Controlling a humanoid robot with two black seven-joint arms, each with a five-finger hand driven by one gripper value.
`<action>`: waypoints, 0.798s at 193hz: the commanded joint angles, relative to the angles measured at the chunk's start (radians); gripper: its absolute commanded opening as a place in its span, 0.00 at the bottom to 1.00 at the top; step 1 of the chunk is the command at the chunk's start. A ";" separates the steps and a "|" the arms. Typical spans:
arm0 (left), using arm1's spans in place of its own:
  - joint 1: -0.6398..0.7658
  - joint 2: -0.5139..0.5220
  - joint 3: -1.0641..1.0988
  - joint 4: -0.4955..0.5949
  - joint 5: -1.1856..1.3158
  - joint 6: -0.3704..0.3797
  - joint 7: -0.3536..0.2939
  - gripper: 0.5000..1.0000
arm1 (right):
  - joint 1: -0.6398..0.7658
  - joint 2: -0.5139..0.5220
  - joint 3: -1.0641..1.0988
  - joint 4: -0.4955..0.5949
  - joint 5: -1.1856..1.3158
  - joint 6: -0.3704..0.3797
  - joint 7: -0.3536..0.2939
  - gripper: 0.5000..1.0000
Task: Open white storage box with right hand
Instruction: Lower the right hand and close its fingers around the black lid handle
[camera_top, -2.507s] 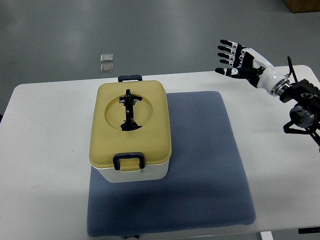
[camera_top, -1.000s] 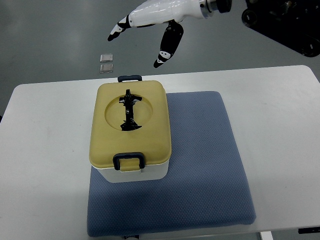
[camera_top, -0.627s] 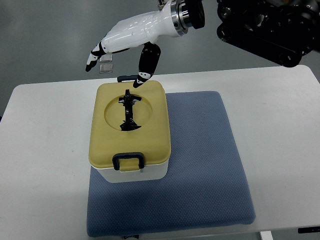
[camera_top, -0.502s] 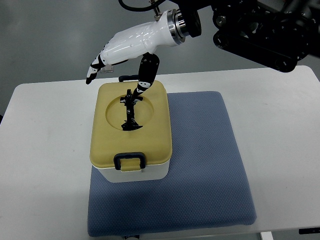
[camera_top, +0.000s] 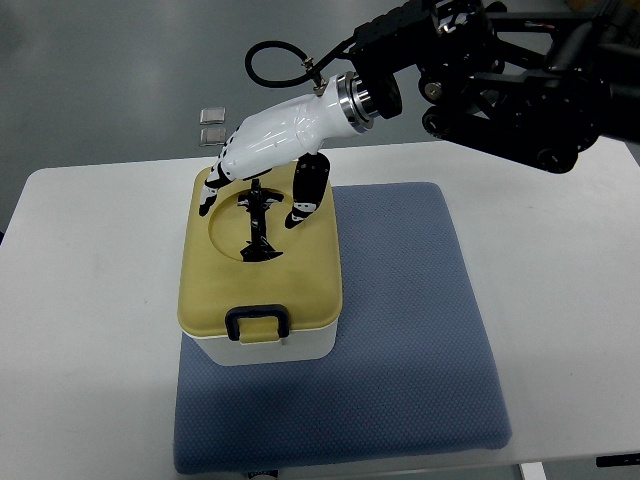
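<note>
A white storage box (camera_top: 262, 348) with a yellow lid (camera_top: 300, 270) stands on the left part of a blue mat (camera_top: 400, 330). A black folding handle (camera_top: 258, 222) lies in the lid's round recess, and a dark blue latch (camera_top: 258, 323) is at the near edge. My right hand (camera_top: 255, 190) reaches in from the upper right and hovers over the far half of the lid, straddling the handle. Its fingers (camera_top: 212, 188) point down on the handle's left and the thumb (camera_top: 304, 197) on its right. The hand is open and holds nothing. The far latch is hidden behind the hand.
The white table (camera_top: 90, 330) carries the mat and box. Two small clear packets (camera_top: 212, 125) lie on the grey floor beyond the table's far edge. The black arm body (camera_top: 510, 70) fills the upper right.
My right hand swung from the table's far right across to the box, then moved in over the lid, its fingers now on either side of the black handle. The box has not moved.
</note>
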 joint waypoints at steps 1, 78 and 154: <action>0.000 0.000 0.000 -0.001 0.000 0.000 0.000 1.00 | -0.001 0.009 -0.005 0.000 -0.001 -0.002 0.000 0.65; -0.004 0.000 0.000 0.004 -0.001 0.000 0.000 1.00 | -0.004 0.043 -0.017 -0.005 -0.009 0.000 -0.003 0.60; -0.005 0.000 0.000 0.004 -0.001 0.000 0.000 1.00 | -0.002 0.043 -0.048 -0.012 -0.046 0.000 -0.009 0.40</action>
